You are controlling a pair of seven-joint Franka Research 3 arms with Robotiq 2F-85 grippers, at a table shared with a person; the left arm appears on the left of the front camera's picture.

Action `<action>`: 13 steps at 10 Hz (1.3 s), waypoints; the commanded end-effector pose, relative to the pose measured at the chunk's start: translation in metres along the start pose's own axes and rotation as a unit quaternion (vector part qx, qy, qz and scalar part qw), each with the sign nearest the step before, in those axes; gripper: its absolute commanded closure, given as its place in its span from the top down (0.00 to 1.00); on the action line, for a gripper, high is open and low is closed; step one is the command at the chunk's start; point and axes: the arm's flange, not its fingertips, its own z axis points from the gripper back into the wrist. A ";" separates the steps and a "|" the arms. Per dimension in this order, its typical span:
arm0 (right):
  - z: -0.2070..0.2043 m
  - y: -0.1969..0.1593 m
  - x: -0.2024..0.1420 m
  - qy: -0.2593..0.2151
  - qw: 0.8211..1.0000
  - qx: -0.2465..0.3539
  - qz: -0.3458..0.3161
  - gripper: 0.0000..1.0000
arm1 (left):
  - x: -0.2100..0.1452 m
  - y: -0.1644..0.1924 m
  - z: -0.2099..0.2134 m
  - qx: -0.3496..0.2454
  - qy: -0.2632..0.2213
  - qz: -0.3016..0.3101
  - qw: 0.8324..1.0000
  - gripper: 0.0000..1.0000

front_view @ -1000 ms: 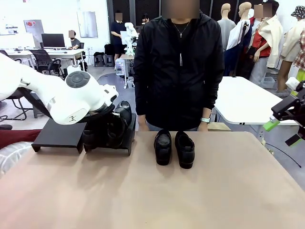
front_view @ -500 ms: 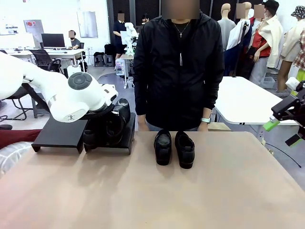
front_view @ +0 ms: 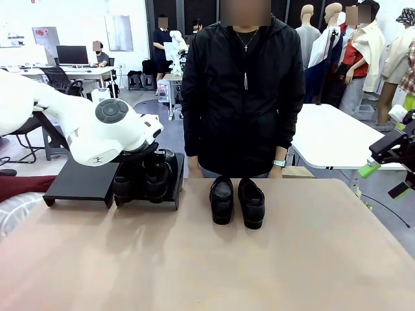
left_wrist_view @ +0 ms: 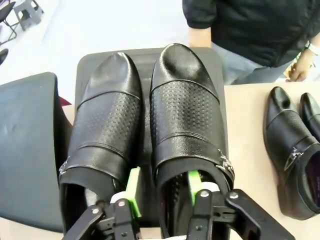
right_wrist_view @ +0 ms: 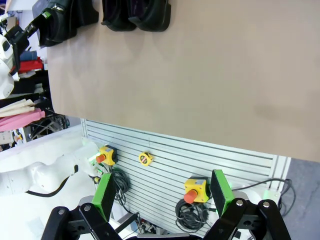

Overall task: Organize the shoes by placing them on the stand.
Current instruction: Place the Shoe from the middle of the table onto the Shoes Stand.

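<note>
Left wrist view: see left end effector (left_wrist_view: 162, 187) part open, jaws about halfway apart. Find one green pad (left_wrist_view: 133, 186) in the gap between the two higher-cut shoes and the other down inside the mouth of the straddled shoe (left_wrist_view: 186, 115). Read that as fingers either side of the shoe's inner collar wall, apparently clear of the leather, no squeeze visible. Cannot confirm contact at the pad inside the mouth. Note neighbour shoe (left_wrist_view: 102, 115) just beside the outer pad, parallel, toes pointing away from the fingers. Log both as resting on the dark stand (left_wrist_view: 220, 70), directly beyond and beneath the fingertips. Spot two loafers (left_wrist_view: 287, 145) well off to one side of this end effector, side by side on the tan desk (left_wrist_view: 245, 130). Beyond the toes, a person (left_wrist_view: 260, 25) in a black jacket.

Right wrist view: see right end effector (right_wrist_view: 162, 192) fully open, pads wide apart, nothing between, nothing touched. Place it off the desk edge, over a slatted panel (right_wrist_view: 200, 150) with yellow button boxes (right_wrist_view: 195, 187). Mark the shoes far ahead of it across the desk.
</note>
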 end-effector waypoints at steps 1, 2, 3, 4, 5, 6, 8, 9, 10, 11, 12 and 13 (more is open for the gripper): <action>0.002 0.002 0.001 0.003 1.000 0.007 -0.005 1.00 | -0.003 0.000 0.005 -0.001 -0.023 0.013 1.000 1.00; 0.002 0.002 0.001 0.003 1.000 0.007 -0.005 1.00 | -0.005 -0.001 0.014 -0.008 -0.027 0.013 1.000 1.00; 0.002 0.002 0.001 0.003 1.000 0.007 -0.005 1.00 | -0.006 -0.004 0.035 -0.026 -0.027 0.006 0.999 1.00; 0.002 0.002 0.001 0.003 1.000 0.007 -0.005 1.00 | -0.009 -0.009 0.062 -0.050 -0.005 -0.011 0.999 1.00; 0.002 0.002 0.001 0.003 1.000 0.007 -0.005 1.00 | -0.015 -0.014 0.096 -0.070 0.016 -0.038 0.997 1.00; 0.002 0.002 0.001 0.003 1.000 0.007 -0.005 1.00 | -0.025 -0.015 0.129 -0.071 0.044 -0.057 0.995 1.00; 0.002 0.002 0.001 0.003 1.000 0.007 -0.005 1.00 | -0.056 -0.006 0.196 -0.110 0.071 -0.066 0.989 1.00; 0.002 0.002 0.001 0.003 1.000 0.007 -0.005 1.00 | -0.075 0.000 0.223 -0.143 0.094 -0.075 0.982 1.00; 0.002 0.002 0.001 0.003 1.000 0.007 -0.005 1.00 | -0.093 0.008 0.245 -0.169 0.124 -0.107 0.972 1.00; 0.002 0.002 0.001 0.003 1.000 0.007 -0.005 1.00 | -0.109 0.019 0.265 -0.200 0.157 -0.141 0.957 1.00; 0.002 0.002 0.001 0.003 1.000 0.007 -0.005 1.00 | -0.122 0.031 0.282 -0.225 0.173 -0.172 0.943 1.00; 0.002 0.002 0.001 0.003 1.000 0.007 -0.005 1.00 | -0.138 0.043 0.298 -0.263 0.187 -0.202 0.925 1.00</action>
